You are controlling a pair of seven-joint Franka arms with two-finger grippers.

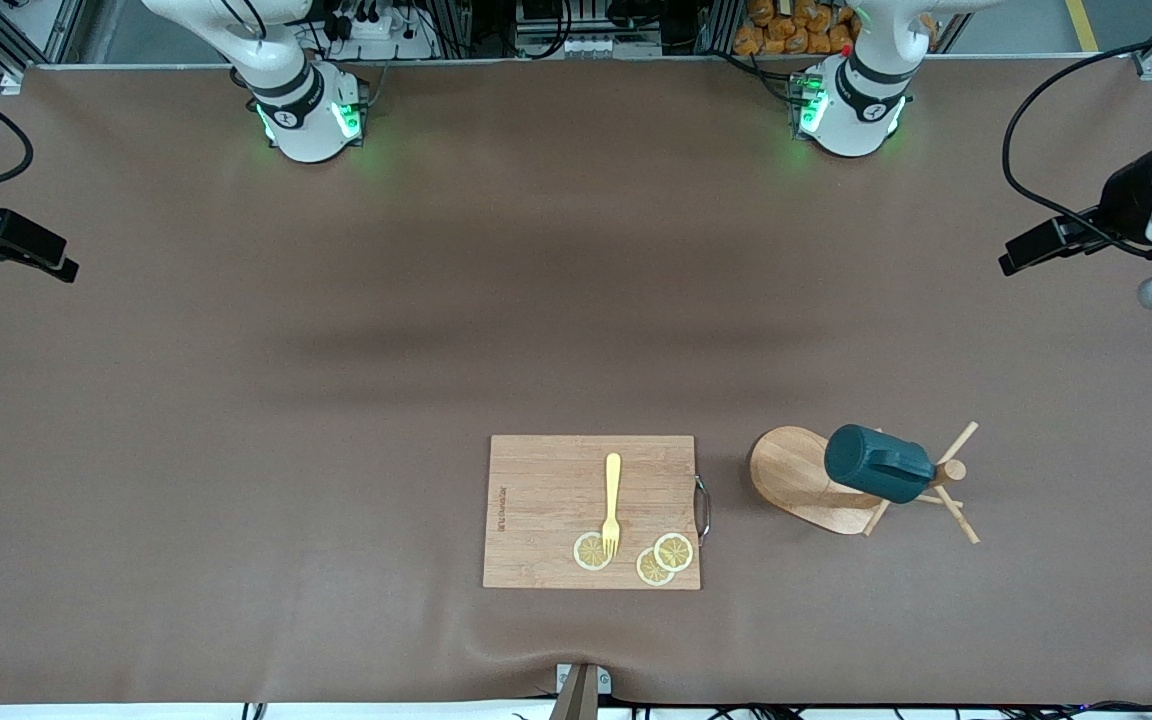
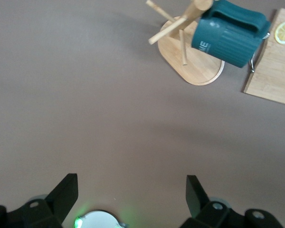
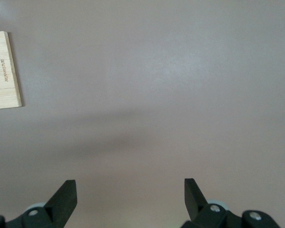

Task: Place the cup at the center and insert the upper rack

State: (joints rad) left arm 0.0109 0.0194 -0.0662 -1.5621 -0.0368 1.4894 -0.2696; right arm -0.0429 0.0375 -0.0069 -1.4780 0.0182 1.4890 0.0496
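Front view shows the brown surface spreading wide, with everything on it gathered toward the edge nearest the front camera. Largest of these is the rectangular wooden cutting board, about midway along that edge, with a metal handle on the side toward the left arm's end. On it lie a yellow fork and three lemon slices near the board's camera-side edge. Just beside the board, toward the left arm's end of the surface, stands the upper rack, its oval base flat on the surface and thin pegs angling off the post. The cup hangs tilted on the rack, above the base.

Both arms wait, up above the surface. The left gripper has its jaws apart, holding nothing. The right gripper also has its jaws apart and empty, over bare surface well away from the board.
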